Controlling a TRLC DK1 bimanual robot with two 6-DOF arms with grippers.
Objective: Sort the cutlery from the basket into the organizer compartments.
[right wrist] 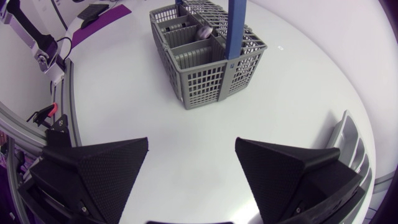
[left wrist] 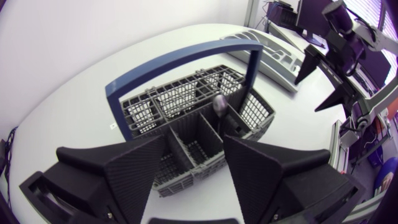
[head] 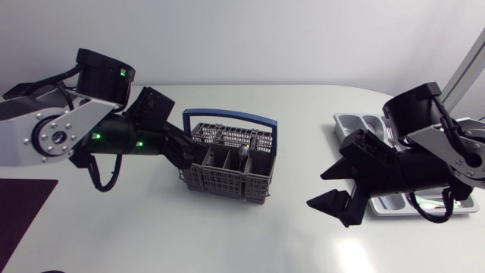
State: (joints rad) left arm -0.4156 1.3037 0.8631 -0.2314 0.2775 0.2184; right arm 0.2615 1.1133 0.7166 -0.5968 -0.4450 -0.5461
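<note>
The white table [head: 250,239] holds everything, and the grey basket [head: 227,180] stands near its middle, a blue handle [head: 231,116] arching over it from end to end.

The left arm [head: 68,129] comes in on the side of the basket that faces away from the organizer and stretches right up to that end of it. The right arm [head: 447,152] is on the opposite side of the basket and well apart from it. It lies partly across the organizer.

The organizer [head: 347,121] is a pale grey tray with several compartments. It sits well away from the basket, beyond the end where the right arm works. A fork-like piece [head: 390,134] shows in one of its compartments, but the arm hides too much to say which one.

The left gripper [left wrist: 193,179] hangs over the near end of the basket. Its two fingers are spread wide and grasp nothing, and the end compartments of the basket show in the gap between them. I cannot tell whether a finger touches the rim.

The right gripper [head: 337,188] is between the basket and the organizer, clear of the basket. Its fingers are also spread apart and hold nothing, with only bare table under them.

One piece of cutlery [left wrist: 219,102] with a rounded metal end stands upright inside the basket. It is in an inner compartment, near the handle post at the organizer end.
</note>
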